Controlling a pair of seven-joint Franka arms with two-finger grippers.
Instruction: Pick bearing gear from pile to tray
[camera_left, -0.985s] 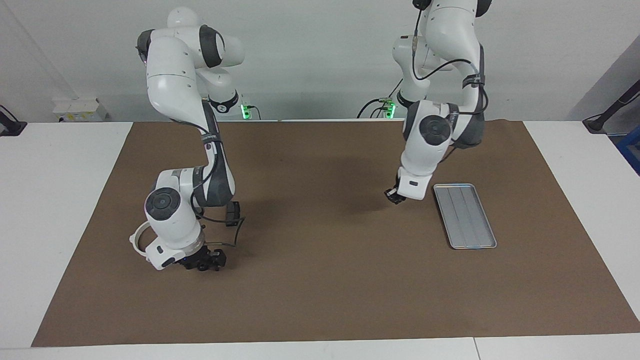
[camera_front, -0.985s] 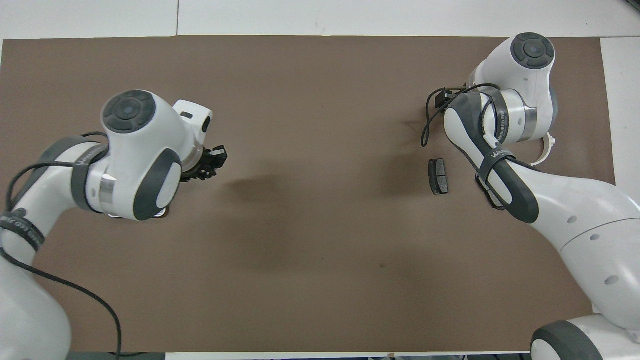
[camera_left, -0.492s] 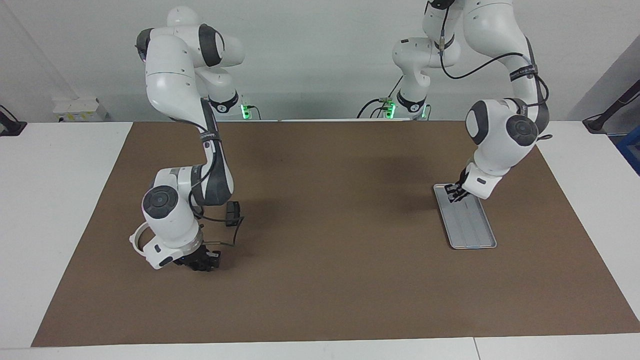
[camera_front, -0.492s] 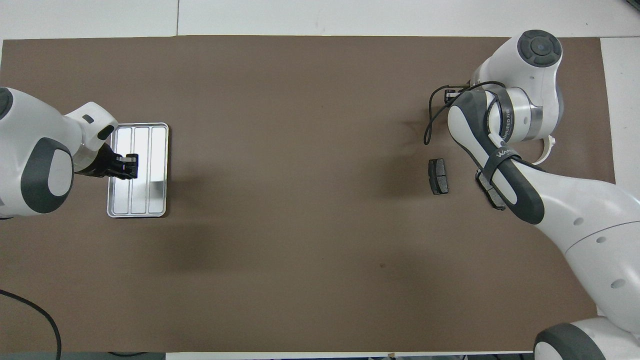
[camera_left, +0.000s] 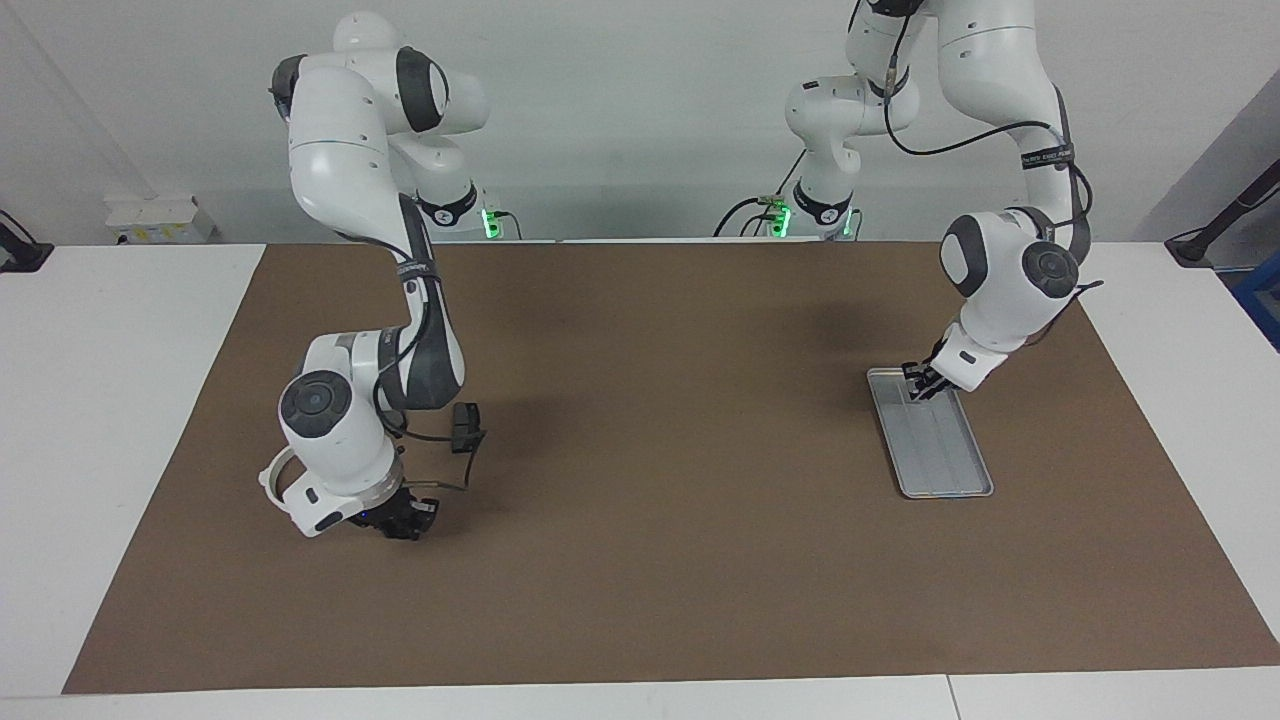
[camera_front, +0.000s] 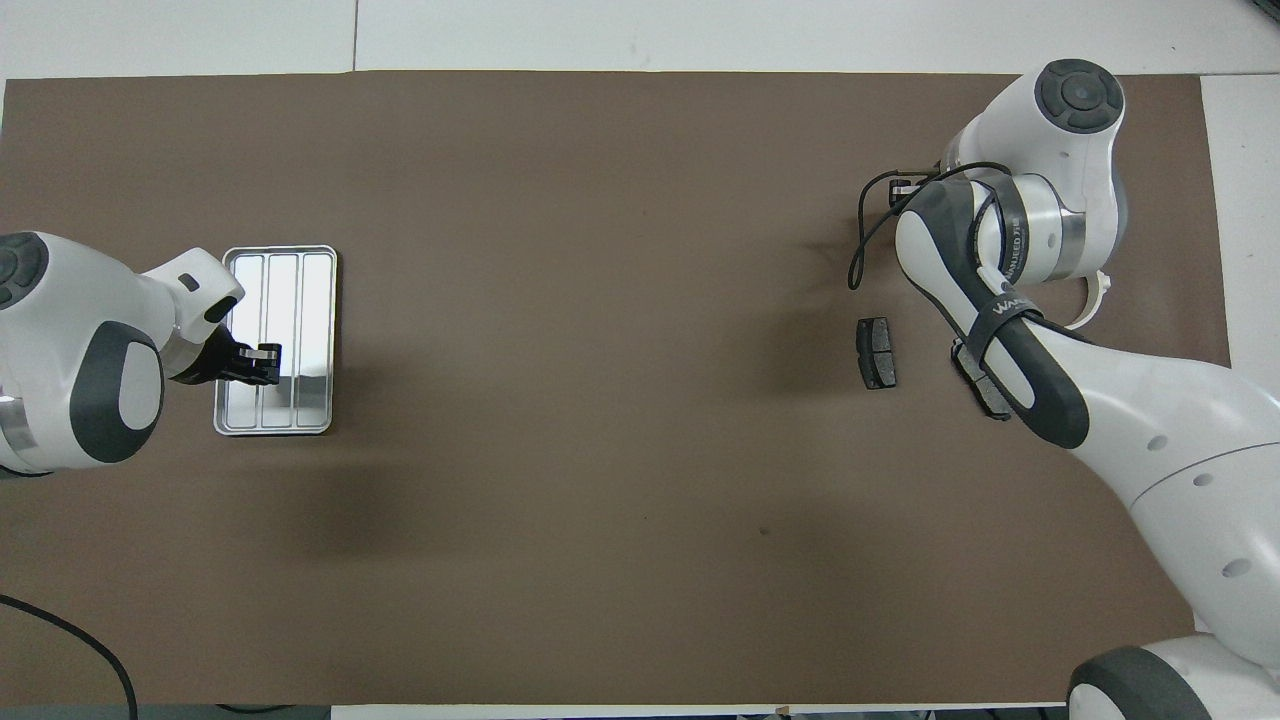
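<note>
Low in the facing frame, toward its edge, the right gripper (camera_left: 405, 522) hangs just above the mat (camera_left: 640, 580), over the pile. From across the table the white arc (camera_left: 268, 482) and a dark plate peek past the wrist. The overhead frame shows a dark plate (camera_front: 877, 353) at mid-height, with a second plate (camera_front: 985, 388) half hidden under the arm. Whether this gripper grips anything cannot be told.

At the table's other end, the left gripper (camera_left: 918, 382) is pinched closed, its tips low over the upper end of the tray (camera_left: 945, 460) as the facing frame shows it. Whether a small part sits between them cannot be made out, and no gear is visible on the tray's bare base.

The step in hand looks like a drop-off. Done well, it means releasing close to the ribbed base and well inside the low rim, so that a small round piece cannot bounce or roll out. The gripper should then lift straight up without nudging the tray.
</note>
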